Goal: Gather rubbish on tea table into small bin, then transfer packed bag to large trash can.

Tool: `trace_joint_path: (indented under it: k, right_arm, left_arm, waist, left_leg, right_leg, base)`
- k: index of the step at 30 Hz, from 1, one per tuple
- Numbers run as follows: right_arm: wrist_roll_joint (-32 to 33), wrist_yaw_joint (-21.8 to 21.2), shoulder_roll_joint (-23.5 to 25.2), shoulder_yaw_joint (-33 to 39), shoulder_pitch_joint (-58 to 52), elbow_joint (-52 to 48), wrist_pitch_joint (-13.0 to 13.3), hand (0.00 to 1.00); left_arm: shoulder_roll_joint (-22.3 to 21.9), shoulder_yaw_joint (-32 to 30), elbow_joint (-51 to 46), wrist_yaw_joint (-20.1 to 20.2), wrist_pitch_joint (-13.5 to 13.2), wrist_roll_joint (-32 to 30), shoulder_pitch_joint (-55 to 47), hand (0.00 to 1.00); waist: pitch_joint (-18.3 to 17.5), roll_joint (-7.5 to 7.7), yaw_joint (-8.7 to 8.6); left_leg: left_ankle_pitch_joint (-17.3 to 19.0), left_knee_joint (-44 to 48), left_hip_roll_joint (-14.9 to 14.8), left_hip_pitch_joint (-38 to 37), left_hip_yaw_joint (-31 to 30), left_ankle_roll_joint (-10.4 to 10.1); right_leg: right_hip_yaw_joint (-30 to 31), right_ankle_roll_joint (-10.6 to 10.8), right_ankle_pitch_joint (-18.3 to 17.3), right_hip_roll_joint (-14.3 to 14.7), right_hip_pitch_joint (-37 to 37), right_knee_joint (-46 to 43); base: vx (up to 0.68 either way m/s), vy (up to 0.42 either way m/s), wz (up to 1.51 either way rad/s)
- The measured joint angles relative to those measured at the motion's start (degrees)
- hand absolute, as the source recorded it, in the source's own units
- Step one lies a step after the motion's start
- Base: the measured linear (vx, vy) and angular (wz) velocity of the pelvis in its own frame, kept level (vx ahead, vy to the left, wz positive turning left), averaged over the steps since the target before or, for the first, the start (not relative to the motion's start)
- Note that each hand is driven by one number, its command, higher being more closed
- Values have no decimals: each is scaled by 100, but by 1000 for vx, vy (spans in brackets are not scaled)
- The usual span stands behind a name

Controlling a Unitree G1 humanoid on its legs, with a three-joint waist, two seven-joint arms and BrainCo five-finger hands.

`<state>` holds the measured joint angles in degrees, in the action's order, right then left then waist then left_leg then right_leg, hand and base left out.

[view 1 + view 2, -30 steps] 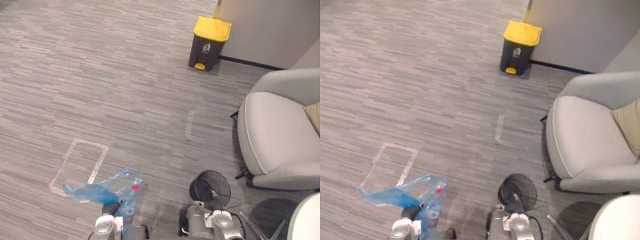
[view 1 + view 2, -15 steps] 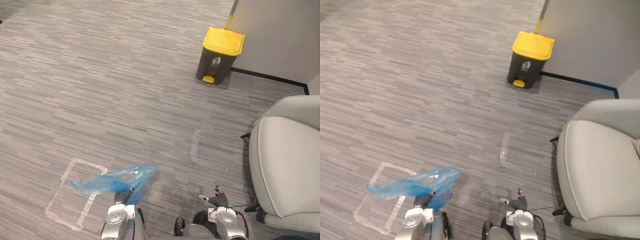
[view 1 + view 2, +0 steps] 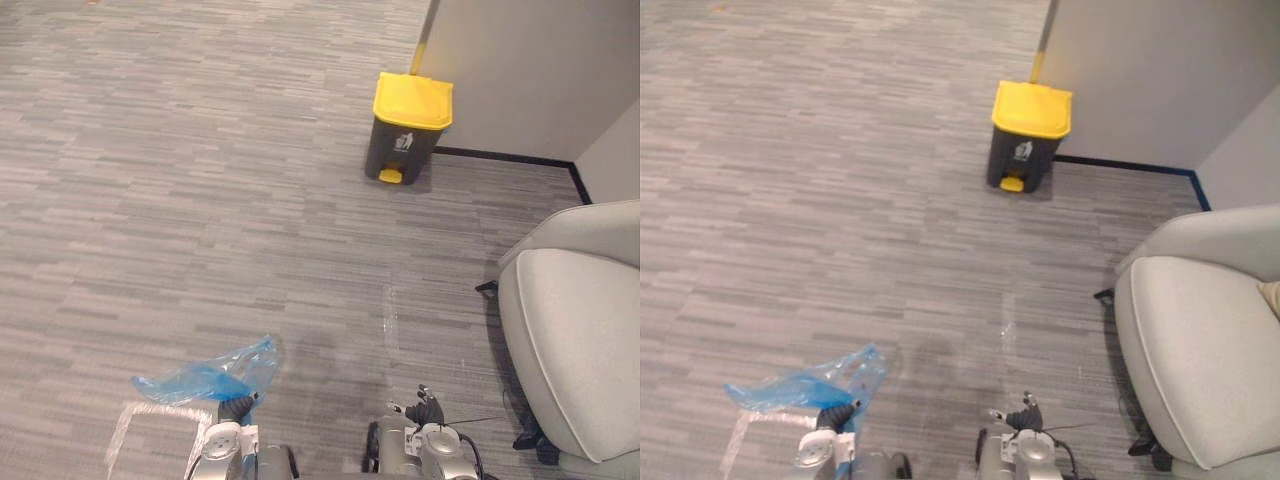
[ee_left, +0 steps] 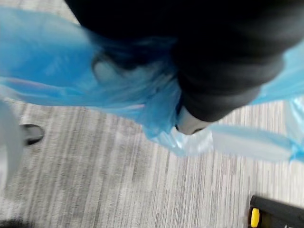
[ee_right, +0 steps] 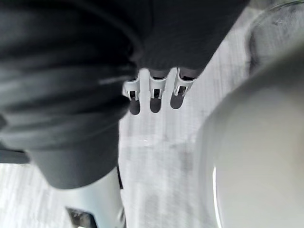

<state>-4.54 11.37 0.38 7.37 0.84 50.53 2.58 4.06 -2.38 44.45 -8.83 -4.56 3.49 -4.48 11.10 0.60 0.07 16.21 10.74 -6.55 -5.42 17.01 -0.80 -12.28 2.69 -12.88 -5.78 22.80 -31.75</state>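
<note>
I count one blue plastic bag [image 3: 205, 378], one yellow-lidded trash can [image 3: 408, 128], one grey armchair [image 3: 575, 340], two tape marks on the carpet, a strip [image 3: 389, 318] and a rectangle [image 3: 150, 408], and my two hands, left hand [image 3: 237, 407] and right hand [image 3: 425, 409].

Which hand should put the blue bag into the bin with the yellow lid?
Left. The left hand grips the blue bag, bunched at its fingers, and the yellow-lidded bin stands ahead by the wall. The right hand hangs empty, fingers relaxed.
</note>
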Motion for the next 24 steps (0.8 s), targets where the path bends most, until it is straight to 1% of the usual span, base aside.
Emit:
trace_joint_path:
  k: [1,2,3,4,5,6,7,8,9,10,11,12,13,14,15,16,17,18,19,20,21,22,23,24]
  right_arm:
    - [-6,1,-25,-14,-5,12,-6,0]
    - [-10,5,-130,-38,-108,85,-37,0]
    - [-10,5,-177,-34,-86,141,-51,0]
    - [-8,6,-245,-25,-30,211,-66,0]
    - [-6,4,-257,33,-37,200,-62,0]
    - [-4,2,-257,80,-47,199,-64,0]
    - [-1,1,-258,108,-102,179,-75,0]
    - [5,1,-242,82,-126,171,-85,0]
    - [15,4,-160,39,-157,38,-90,0]
    - [22,6,-94,35,-220,-103,-80,0]
    - [23,5,-43,42,-204,-243,-75,0]
    - [25,2,-33,35,-161,-248,-49,0]
    - [30,3,14,62,-110,-241,-36,0]
    - [31,3,48,91,-102,-237,-39,0]
    - [32,12,110,168,-74,-240,-39,0]
    - [48,30,112,272,-84,-224,-41,0]
    - [48,42,108,312,-88,-198,-48,0]
    - [48,65,46,349,-105,-156,-58,0]
    - [47,78,-37,344,-71,-12,-62,0]
    - [41,76,51,291,-64,102,-101,0]
    - [30,79,101,309,-110,87,-97,0]
    - [11,76,116,313,-136,83,-99,0]
    - [9,72,151,310,-137,75,-100,0]
    - [9,65,179,311,-149,74,-100,0]
  left_arm:
    - [13,-14,30,-1,0,0,21,100]
    - [69,-16,171,0,1,-2,50,100]
    - [43,-5,237,2,10,-2,93,100]
    - [25,-12,256,4,3,-2,107,100]
    - [-34,-28,245,-4,2,-5,124,100]
    - [-69,-62,240,-3,3,-6,143,100]
    - [-136,-115,200,7,2,-9,177,100]
    - [-172,-123,158,9,2,-11,162,100]
    - [-267,-146,9,14,-9,-10,98,100]
    - [-339,-180,-78,16,-11,0,63,100]
    - [-401,-183,-156,23,-9,0,10,100]
    - [-423,-183,-213,26,-10,4,-35,100]
    - [-450,-197,-243,30,-12,5,-54,100]
    - [-463,-214,-242,30,-11,4,-52,100]
    - [-495,-222,-242,30,-11,3,-51,100]
    - [-512,-218,-250,35,-16,1,-47,100]
    - [-514,-218,-243,34,-16,1,-21,100]
    - [-525,-216,-212,32,-20,0,-27,100]
    - [-501,-223,-146,27,-25,0,-52,100]
    - [-387,-221,-36,21,-15,0,-13,100]
    - [-344,-220,0,20,-13,0,27,100]
    - [-346,-210,34,25,-2,0,60,100]
    - [-355,-184,46,26,-5,0,34,100]
    - [-357,-144,59,14,-3,0,23,100]
  waist:
    - [-10,28,-14]
    - [-26,121,-48]
    - [-21,40,-49]
    - [-35,-34,-25]
    - [-28,-94,-74]
    - [-21,-111,-90]
    - [11,-149,-99]
    - [26,-140,-89]
    - [48,-117,-14]
    - [52,-87,41]
    - [44,-55,82]
    - [28,-37,110]
    - [24,-32,193]
    - [20,-24,225]
    - [25,-9,286]
    - [37,21,316]
    - [39,27,323]
    - [-3,-48,326]
    - [-12,-66,359]
    - [-103,147,360]
    - [-154,237,344]
    - [-159,249,357]
    - [-146,236,410]
    - [-146,235,392]
  left_leg:
    - [2,-125,8,-109,-5,-40]
    - [83,-287,64,-366,-184,-278]
    - [88,-275,-10,-402,-233,-297]
    - [-32,-42,-152,-314,-430,-469]
    - [-90,474,-224,-134,-692,-565]
    - [-139,780,-288,-32,-766,-646]
    - [-385,1777,-446,295,-922,-711]
    - [-569,2388,-547,512,-980,-720]
    - [-495,3523,-749,923,-944,-676]
    - [-341,4081,-838,1174,-860,-609]
    - [-203,4392,-883,1545,-722,-499]
    - [-138,4338,-886,1763,-638,-427]
    - [-46,3962,-852,2079,-546,-351]
    - [-41,3716,-818,2161,-511,-342]
    - [-48,2927,-648,2311,-507,-336]
    - [-199,1903,-350,2437,-607,-356]
    - [-382,1449,-200,2439,-702,-398]
    - [-876,418,-24,2385,-916,-490]
    - [-1576,297,46,2290,-1000,-444]
    - [-1396,373,293,2269,-866,-231]
    - [-1226,486,407,2285,-786,-137]
    - [-1021,609,437,2245,-644,-79]
    - [-886,685,445,2033,-451,47]
    - [-807,673,459,1878,-361,77]
  right_leg:
    - [-37,-12,256,61,13,543]
    - [7,-587,1218,172,-74,1249]
    - [-6,-604,1206,231,-86,1182]
    - [-39,-643,931,272,-53,982]
    - [-188,-773,716,290,-142,889]
    - [-240,-812,656,312,-235,902]
    - [-341,-881,570,390,-580,1050]
    - [-338,-904,546,430,-810,1192]
    - [-291,-925,461,528,-1296,1463]
    - [-233,-935,402,563,-1556,1604]
    - [-142,-900,284,568,-1866,1736]
    - [-53,-869,232,569,-2002,1818]
    - [93,-817,197,555,-2198,1938]
    - [143,-796,190,538,-2251,1970]
    - [237,-711,151,450,-2402,2050]
    - [324,-547,68,294,-2547,2140]
    - [360,-475,26,226,-2608,2165]
    - [479,-281,-70,189,-2714,2267]
    - [658,-150,-149,169,-2800,2324]
    - [834,-71,-194,-67,-2893,2388]
    - [919,-52,-188,-209,-2855,2276]
    - [1066,-26,-183,-304,-2709,1942]
    - [1275,158,-155,-370,-2438,1141]
    - [1323,338,-93,-429,-2273,648]
  base:
    - [564,-178,25]
    - [393,-124,18]
    - [593,-227,11]
    - [473,-216,0]
    - [572,-263,10]
    - [378,-175,33]
    - [289,-131,29]
    - [452,-129,17]
    - [438,-93,-10]
    - [551,-57,-27]
    - [357,-7,-37]
    - [414,34,-54]
    - [281,63,-51]
    - [362,122,-53]
    - [388,172,-36]
    - [390,192,-31]
    - [397,246,-30]
    - [400,318,-47]
    - [506,379,-50]
    - [449,300,-38]
    - [470,251,-26]
    - [454,249,-49]
    - [438,258,-58]
    - [495,268,-58]
